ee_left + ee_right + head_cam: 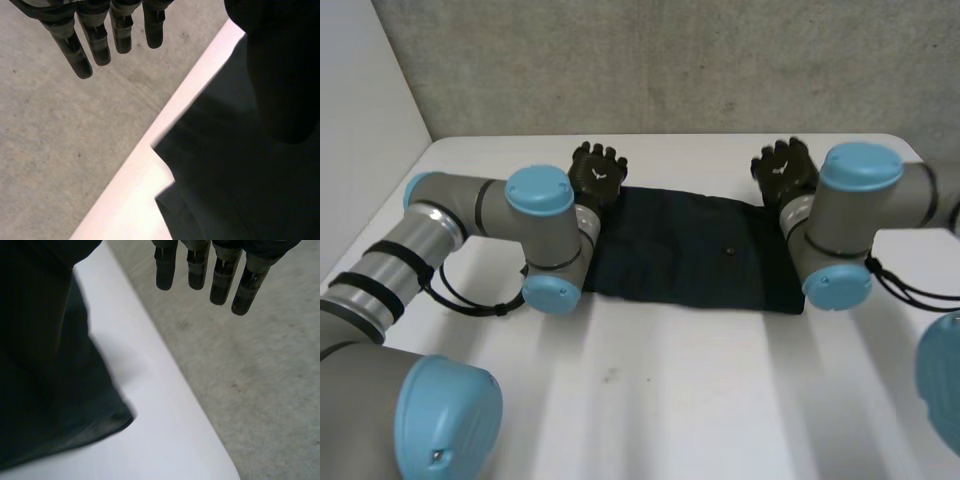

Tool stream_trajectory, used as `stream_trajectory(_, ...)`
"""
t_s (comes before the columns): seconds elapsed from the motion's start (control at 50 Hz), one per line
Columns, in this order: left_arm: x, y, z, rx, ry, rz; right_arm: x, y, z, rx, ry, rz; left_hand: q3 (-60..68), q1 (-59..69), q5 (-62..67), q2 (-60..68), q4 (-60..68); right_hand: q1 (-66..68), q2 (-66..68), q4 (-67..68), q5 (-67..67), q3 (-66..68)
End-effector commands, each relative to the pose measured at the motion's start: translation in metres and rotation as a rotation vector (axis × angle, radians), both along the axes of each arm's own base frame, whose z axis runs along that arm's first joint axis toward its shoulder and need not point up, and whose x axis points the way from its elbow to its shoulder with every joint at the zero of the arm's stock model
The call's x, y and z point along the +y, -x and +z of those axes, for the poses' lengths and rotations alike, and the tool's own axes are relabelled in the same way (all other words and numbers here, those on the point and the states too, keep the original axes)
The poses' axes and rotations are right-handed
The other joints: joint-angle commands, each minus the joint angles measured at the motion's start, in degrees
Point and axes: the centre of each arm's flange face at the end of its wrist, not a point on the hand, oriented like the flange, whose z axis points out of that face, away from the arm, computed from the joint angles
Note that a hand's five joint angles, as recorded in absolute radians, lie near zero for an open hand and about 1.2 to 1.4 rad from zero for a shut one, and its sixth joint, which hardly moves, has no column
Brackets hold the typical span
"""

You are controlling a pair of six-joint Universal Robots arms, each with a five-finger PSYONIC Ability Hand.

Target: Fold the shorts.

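Table: white.
Shorts: centre frame, probably limp and light; grip upper corners.
Left hand: fingers straight, empty.
Right hand: likewise.

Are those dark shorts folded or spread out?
Lying flat: the shorts form one dark rectangle on the table. Whether doubled, cannot tell.

**Head view.** Both short ends of the shorts are covered, one by the left arm and the other by the right arm. A pale speck on the cloth is too small to be identified.

**Wrist views.** The left hand and the right hand are cut off at the palm, and the shorts are cut off by the frame. A dark mass lying over the cloth beside the left hand cannot be identified with certainty.
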Motion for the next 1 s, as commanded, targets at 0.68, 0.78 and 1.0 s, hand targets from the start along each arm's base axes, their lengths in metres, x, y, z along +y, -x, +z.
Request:
stream_trajectory(0.68, 0.008, -0.097, -0.011, -0.107, -0.292, 0.029, 0.09, 0.055, -0.024, -0.242, -0.475, 0.009, -0.28, 0.82, -0.9, 0.21, 0.04, 24.16, 23.01, 22.55, 21.96, 23.99)
stream_trajectory(0.78, 0.021, -0.098, 0.008, -0.1, -0.281, 0.012, 0.086, 0.054, -0.035, -0.235, -0.486, 0.006, -0.45, 0.65, -1.07, 0.04, -0.13, 25.02, 23.86, 23.41, 22.81, 24.85)
stream_trajectory(1.0, 0.043, -0.108, 0.063, -0.016, -0.235, 0.024, 0.071, 0.063, -0.033, -0.216, -0.42, -0.022, -0.96, 0.14, -1.57, -0.47, -0.64, 68.19, 67.03, 66.58, 65.98, 68.02)
